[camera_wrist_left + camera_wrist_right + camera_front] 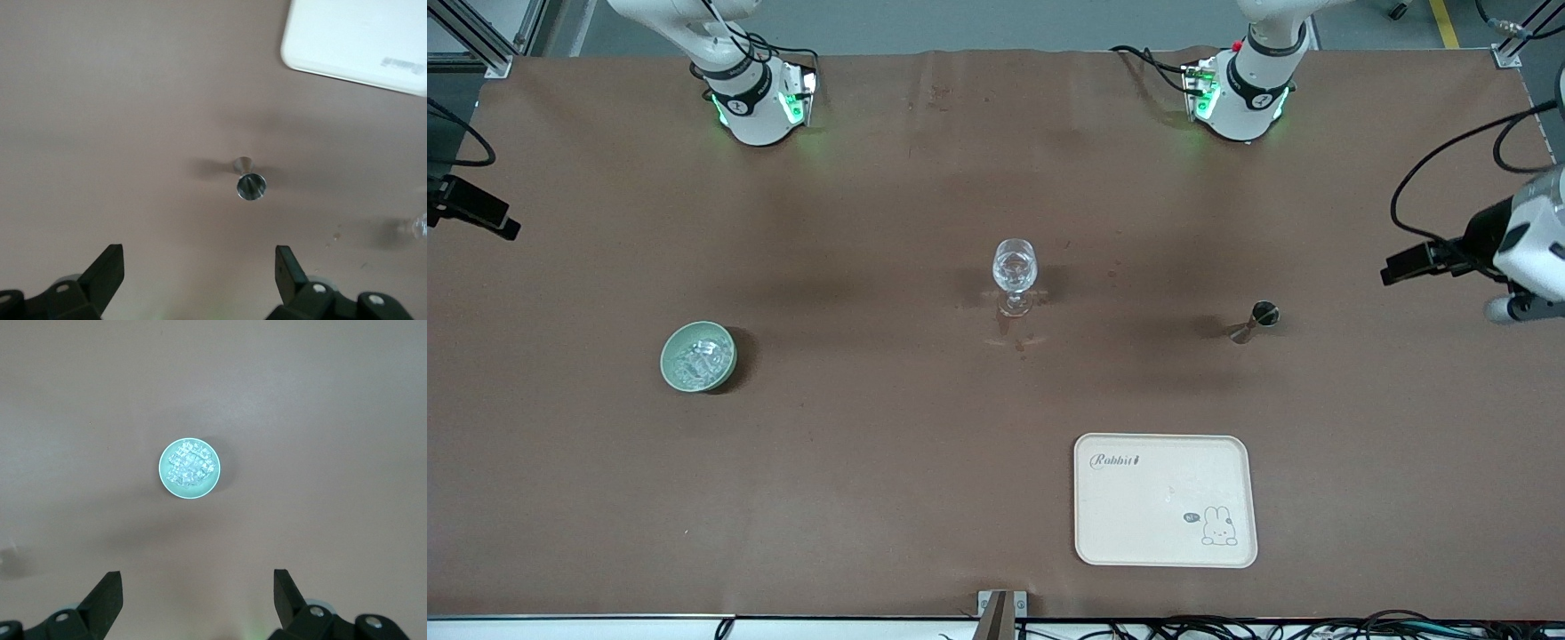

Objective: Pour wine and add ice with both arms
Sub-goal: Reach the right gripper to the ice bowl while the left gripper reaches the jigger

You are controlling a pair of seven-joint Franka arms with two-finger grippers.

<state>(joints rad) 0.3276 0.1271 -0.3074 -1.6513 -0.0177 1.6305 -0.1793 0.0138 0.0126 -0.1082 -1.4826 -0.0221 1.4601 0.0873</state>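
Note:
A small silvery jigger point(1254, 321) point(250, 181) stands on the brown table toward the left arm's end. The wine is hidden: I see no liquid in the jigger. Ice chunks point(698, 356) point(190, 467) fill a pale green bowl point(671, 373) point(165, 483) toward the right arm's end. Between jigger and bowl stands a clear stemmed glass point(1015, 271). My left gripper point(200, 257) hangs open and empty high over the table, well apart from the jigger. My right gripper point(198, 581) hangs open and empty high above the bowl's area. Both grippers show in the front view.
A cream tray point(1165, 551) point(320, 53) with a rabbit print lies nearer the front camera than the jigger. The arm bases point(756, 107) point(1240, 98) stand along the table's back edge. My dark grippers with cables overhang both table ends point(1476, 244) point(471, 213).

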